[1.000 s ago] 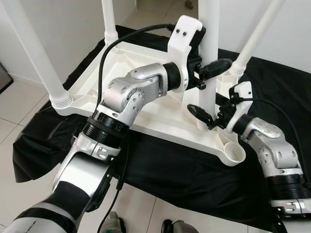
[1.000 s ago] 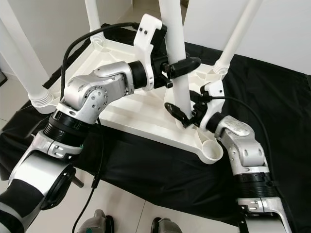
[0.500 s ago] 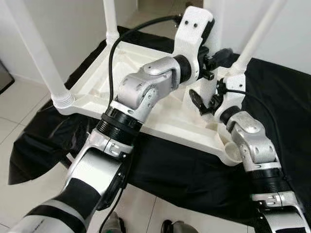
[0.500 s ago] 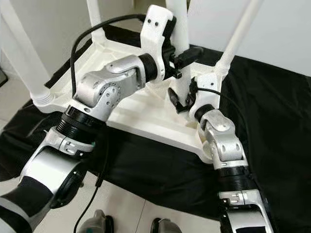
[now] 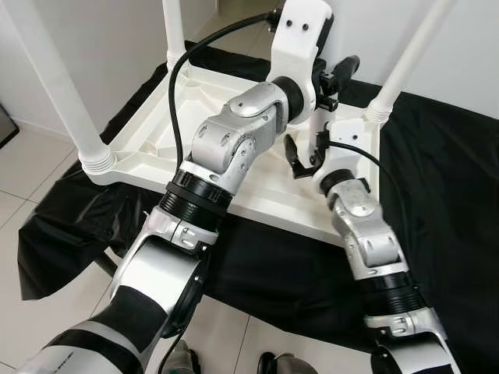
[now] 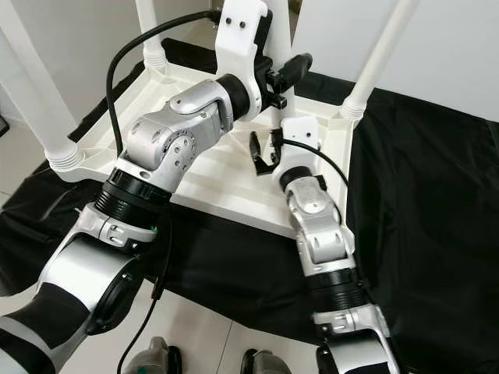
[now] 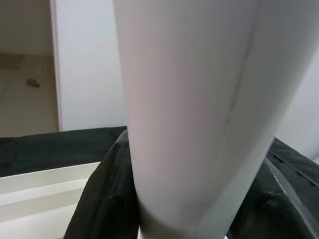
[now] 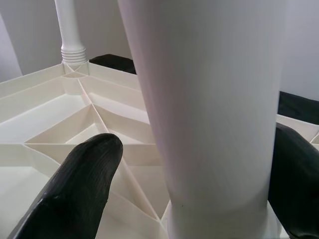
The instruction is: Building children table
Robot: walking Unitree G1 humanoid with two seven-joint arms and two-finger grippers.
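The white children's table (image 5: 195, 117) lies upside down on a black cloth, ribbed underside up. A loose white table leg (image 7: 194, 114) stands upright over the underside. My left gripper (image 5: 337, 72) is shut on it high up, with black fingers (image 7: 104, 199) pressed against both sides. Lower down, my right gripper (image 5: 306, 152) is open around the same leg (image 8: 214, 109). One of its fingers (image 8: 75, 189) stands clear of the leg and the other lies close against it. The leg's lower end is just above the ribs.
Fitted legs rise at the near left corner (image 5: 58, 86), the back left (image 5: 173, 31) and the back right (image 5: 405, 54). The black cloth (image 5: 452, 195) spreads to the right over a tiled floor (image 5: 23, 187). White walls stand close behind.
Both grippers and the leg have moved back and left, away from the near right corner socket. My right forearm now lies over that corner.
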